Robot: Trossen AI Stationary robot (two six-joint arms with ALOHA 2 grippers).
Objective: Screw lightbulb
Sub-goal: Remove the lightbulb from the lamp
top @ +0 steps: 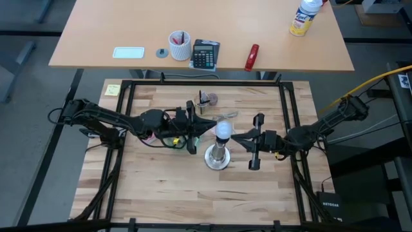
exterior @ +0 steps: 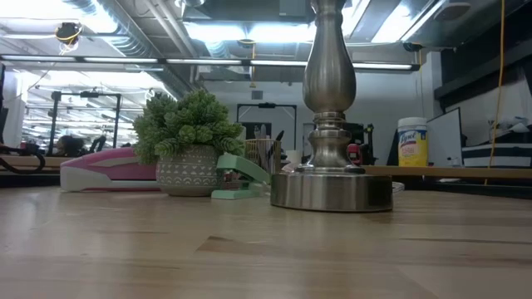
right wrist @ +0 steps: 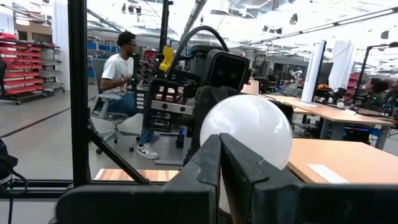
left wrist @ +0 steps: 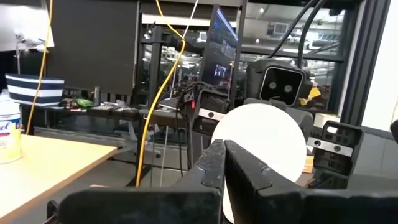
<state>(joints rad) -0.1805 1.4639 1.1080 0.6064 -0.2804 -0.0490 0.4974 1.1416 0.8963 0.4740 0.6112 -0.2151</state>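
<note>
The frosted matt lightbulb [top: 223, 130] tops a glossy metal stand [exterior: 331, 124] on smooth wood table [top: 161, 187].

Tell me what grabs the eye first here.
The white lightbulb glows mid-table atop the silver stand. The left gripper and right gripper flank it closely. Low down, the stand's base fills the view beside a small potted plant.

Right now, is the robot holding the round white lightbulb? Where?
No: the left gripper and right gripper, both shut, flank the frosted white lightbulb on its silver stand.
</note>
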